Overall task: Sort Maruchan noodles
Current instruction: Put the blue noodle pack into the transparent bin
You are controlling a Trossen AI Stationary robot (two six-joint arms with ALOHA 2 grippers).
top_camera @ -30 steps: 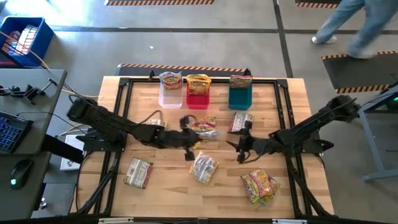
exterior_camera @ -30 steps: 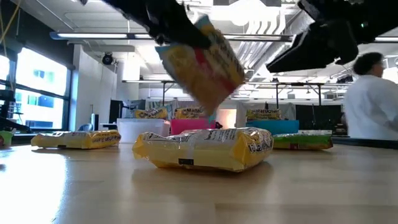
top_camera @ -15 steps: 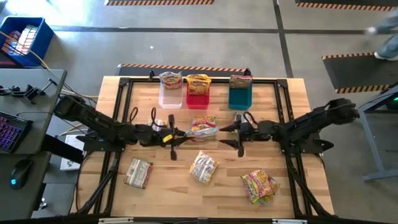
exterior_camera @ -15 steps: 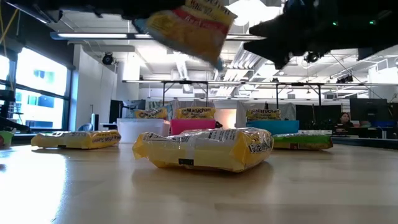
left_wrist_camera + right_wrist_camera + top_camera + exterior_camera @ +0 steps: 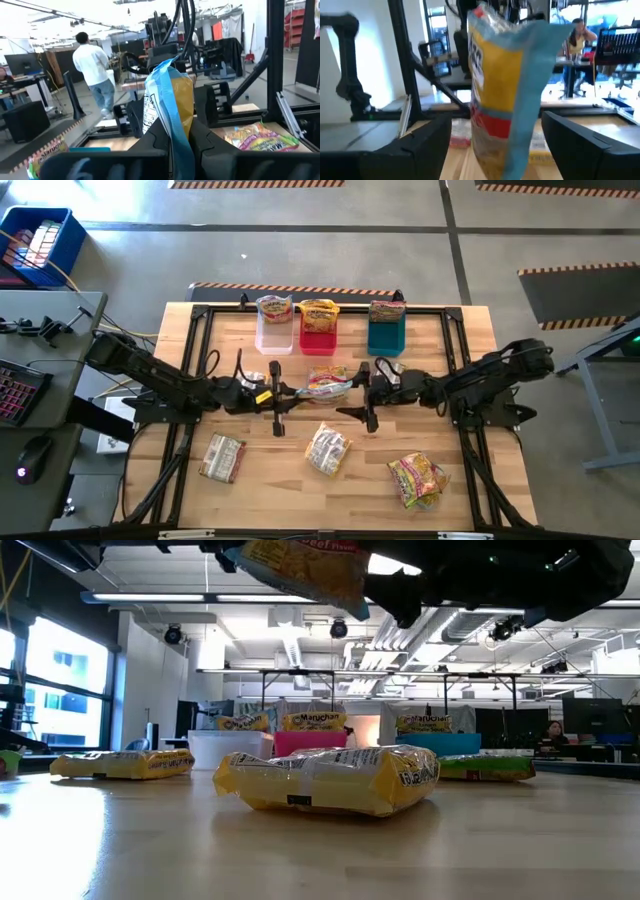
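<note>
A Maruchan noodle packet (image 5: 328, 386), yellow with a blue edge and a red band, hangs in the air above the table's middle, my left gripper (image 5: 290, 392) shut on it. My right gripper (image 5: 358, 392) faces it from the table's right, open wide. In the right wrist view its fingers (image 5: 422, 145) stand on either side of the packet (image 5: 502, 85) without touching it. Three more packets lie flat on the near half of the table: a yellow one (image 5: 327, 448), one at the left (image 5: 222, 457) and a pink-green one (image 5: 418, 480). My left gripper pinches the packet's blue sealed edge (image 5: 171, 131) between its two fingers. The fingers come level from the table's left. The packet stands on edge, sticks out toward the right gripper and is lifted clear of the table.
At the table's far edge stand a clear bin (image 5: 275, 332), a red bin (image 5: 318, 336) and a teal bin (image 5: 386, 335), each with a packet upright in it. A black frame (image 5: 200, 315) runs around the tabletop.
My left gripper has drawn back toward the table's left and tipped up to level, carrying the packet higher; the packet went from hanging tilted to sticking out level. My right gripper has moved toward the packet, turned level and opened wider.
</note>
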